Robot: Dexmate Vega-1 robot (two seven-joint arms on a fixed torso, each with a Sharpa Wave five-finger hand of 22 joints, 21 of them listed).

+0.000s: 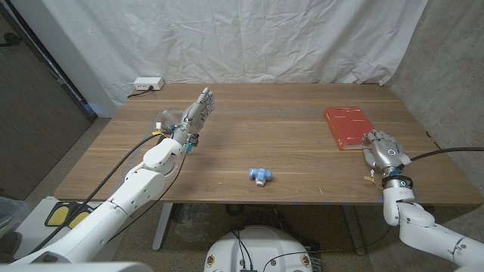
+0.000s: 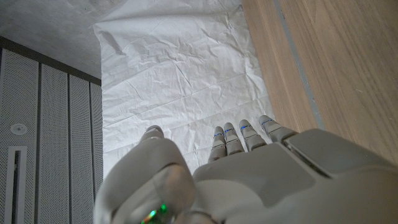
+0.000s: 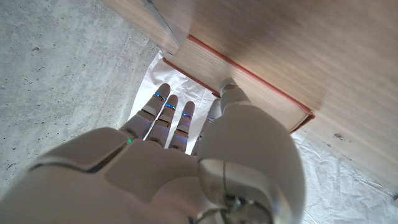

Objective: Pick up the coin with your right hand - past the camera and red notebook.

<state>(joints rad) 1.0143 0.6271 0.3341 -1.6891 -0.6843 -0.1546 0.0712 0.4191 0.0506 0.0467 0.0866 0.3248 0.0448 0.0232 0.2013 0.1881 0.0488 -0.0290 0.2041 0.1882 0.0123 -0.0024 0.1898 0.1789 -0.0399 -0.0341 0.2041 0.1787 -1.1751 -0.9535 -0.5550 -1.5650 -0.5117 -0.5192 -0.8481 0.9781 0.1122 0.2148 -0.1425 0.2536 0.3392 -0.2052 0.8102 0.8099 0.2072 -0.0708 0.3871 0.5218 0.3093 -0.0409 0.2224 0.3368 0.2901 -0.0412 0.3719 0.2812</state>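
Note:
The red notebook point(image 1: 346, 126) lies on the right side of the wooden table point(image 1: 280, 140). My right hand point(image 1: 382, 151) stands just beside its near right corner, fingers stretched out and apart, holding nothing. In the right wrist view that hand point(image 3: 186, 162) reaches along the notebook's page edge point(image 3: 249, 81). A small blue camera-like object point(image 1: 259, 175) sits near the front middle of the table. My left hand point(image 1: 195, 113) hovers over the left part of the table, fingers straight and empty; the left wrist view has it point(image 2: 249, 174) beside the table point(image 2: 323, 62). I cannot make out a coin.
A pale shiny object point(image 1: 162, 120) lies by my left wrist. A white power strip point(image 1: 147, 84) sits at the far left corner. A white cloth point(image 1: 227, 38) hangs behind the table. The right table edge runs close to my right hand.

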